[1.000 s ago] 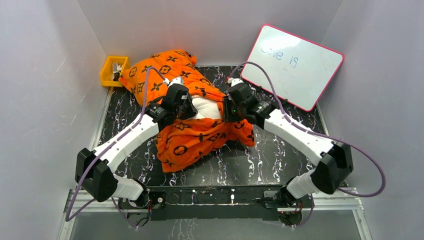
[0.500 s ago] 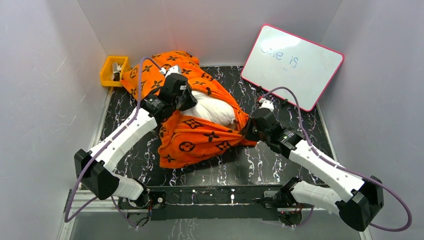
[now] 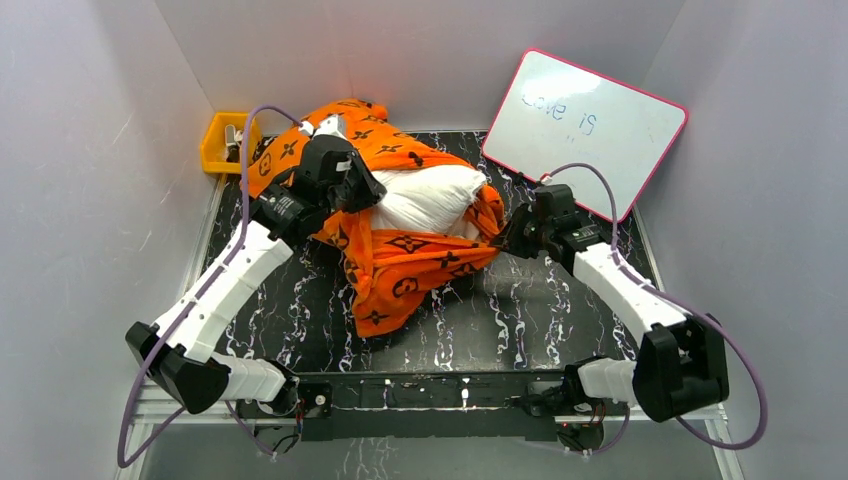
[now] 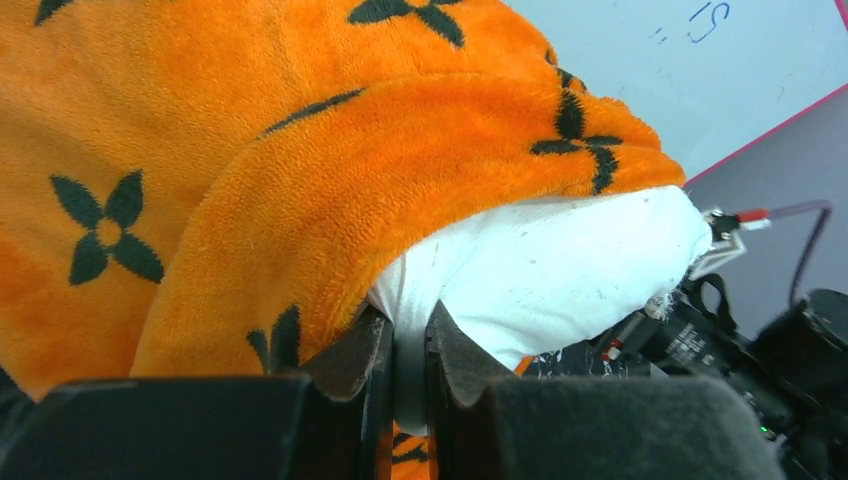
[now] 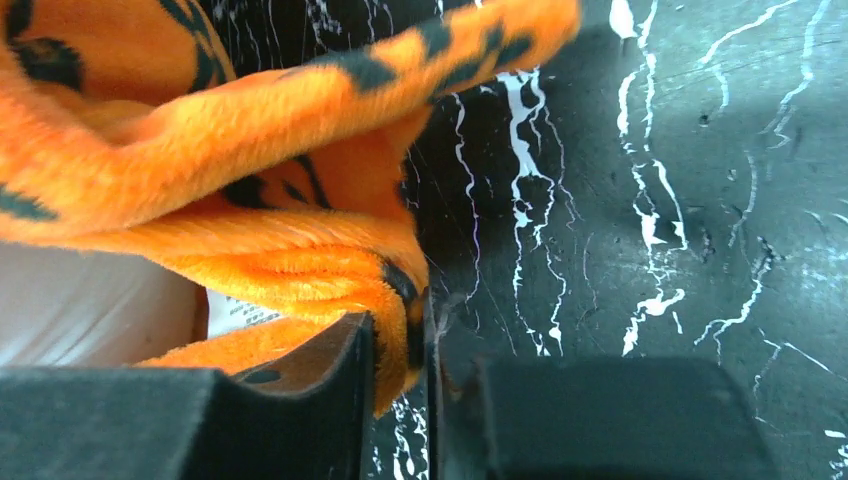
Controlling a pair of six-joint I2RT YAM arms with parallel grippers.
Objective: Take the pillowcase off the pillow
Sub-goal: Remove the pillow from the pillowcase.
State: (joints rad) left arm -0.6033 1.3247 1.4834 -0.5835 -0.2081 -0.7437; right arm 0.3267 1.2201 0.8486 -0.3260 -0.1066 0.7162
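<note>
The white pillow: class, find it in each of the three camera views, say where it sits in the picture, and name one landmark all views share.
Top external: the pillow lies just above centre, poking out of the pillowcase.
Left wrist: lower centre to right, pinched by the left pincer.
Right wrist: only a white patch at the lower left edge.
Shared landmark: the orange pillowcase with black motifs shows in all three.

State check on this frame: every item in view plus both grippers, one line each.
pillowcase: partly peeled back, bunched around the pillow, not off.
pillow: one end exposed, the rest inside the pillowcase.
left gripper: shut on the pillow's white fabric.
right gripper: slightly open at the pillowcase edge.
whiteboard: propped tilted at the back right, faint writing on it.
yellow bin: in the back left corner, small items inside.
</note>
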